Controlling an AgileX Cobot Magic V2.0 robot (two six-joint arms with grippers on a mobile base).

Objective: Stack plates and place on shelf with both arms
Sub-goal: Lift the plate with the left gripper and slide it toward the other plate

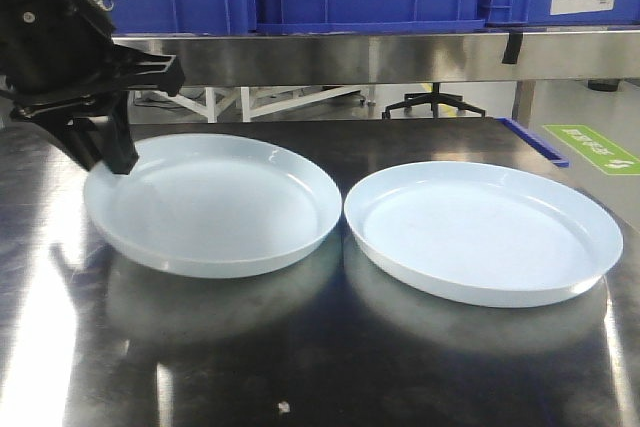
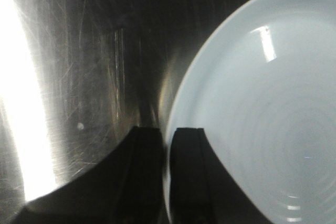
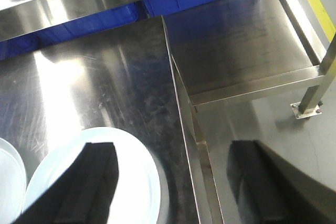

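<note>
Nearest us, the right plate (image 1: 482,232) is lying just beside the left plate (image 1: 215,205), whose rim our left gripper (image 2: 167,134) is pinching narrowly; our right gripper (image 3: 173,150) is hanging spread wide.

The left arm (image 1: 55,42) is angling downward, and its black left gripper (image 2: 167,182) is pinching the rim of a plate (image 2: 262,129) between two fingers standing almost together. The right gripper (image 3: 173,192) is hovering, pointing downward, holding its two black fingers spread wide apart.
</note>
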